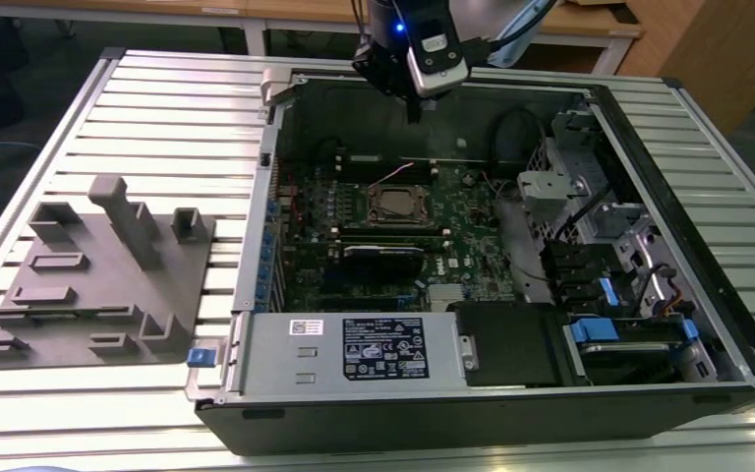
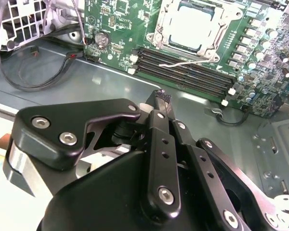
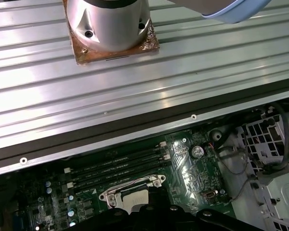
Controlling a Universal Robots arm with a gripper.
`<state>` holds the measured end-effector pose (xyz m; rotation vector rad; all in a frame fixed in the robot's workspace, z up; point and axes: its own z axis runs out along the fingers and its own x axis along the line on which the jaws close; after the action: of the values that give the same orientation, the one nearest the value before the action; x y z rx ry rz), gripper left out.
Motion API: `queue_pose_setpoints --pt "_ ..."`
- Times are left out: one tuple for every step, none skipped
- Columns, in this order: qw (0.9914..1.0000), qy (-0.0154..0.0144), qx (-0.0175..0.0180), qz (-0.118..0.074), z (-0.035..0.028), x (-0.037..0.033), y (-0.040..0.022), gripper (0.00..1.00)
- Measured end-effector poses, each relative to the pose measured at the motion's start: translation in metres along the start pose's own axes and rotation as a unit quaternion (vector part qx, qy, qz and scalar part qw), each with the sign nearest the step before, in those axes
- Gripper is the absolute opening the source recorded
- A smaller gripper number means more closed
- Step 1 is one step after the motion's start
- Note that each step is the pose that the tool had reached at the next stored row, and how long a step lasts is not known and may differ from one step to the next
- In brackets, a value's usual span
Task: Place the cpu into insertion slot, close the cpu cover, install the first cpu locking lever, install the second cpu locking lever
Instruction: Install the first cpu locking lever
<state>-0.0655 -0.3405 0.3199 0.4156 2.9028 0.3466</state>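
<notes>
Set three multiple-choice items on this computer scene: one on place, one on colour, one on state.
1. Where does the cpu lie? A in the insertion slot; B on the grey fixture; C on the table.
2. What colour is the circuit board? A red; B green; C white.
3. What does the pincer hold? A a cable; B the cpu; C nothing.
Key: 1 A, its pale top sits within the slot's rim; 2 B, green shows around the slot; 3 C, its shut tips are bare.
</notes>
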Motion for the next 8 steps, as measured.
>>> queue_pose_setpoints --pt "1.0 0.0 0.0001 0.0 0.0008 0.0001 -0.0002 0.11" --pt "1.0 0.0 0.0001 0.0 0.0017 0.0003 -0.0005 0.11" --pt "1.0 0.0 0.0 0.0 0.0027 0.0004 -0.0007 0.11" --pt "1.0 0.0 0.0001 0.0 0.0037 0.0006 -0.001 0.11" --pt "1.0 0.0001 0.0001 0.0 0.0046 0.0007 -0.0012 0.11" --pt "1.0 0.0 0.0001 0.0 0.0052 0.0008 -0.0014 0.11" --pt "1.0 0.0001 0.0002 0.0 0.0053 0.0008 -0.0014 0.11" --pt "1.0 0.0001 0.0003 0.0 0.0053 0.0008 -0.0014 0.11"
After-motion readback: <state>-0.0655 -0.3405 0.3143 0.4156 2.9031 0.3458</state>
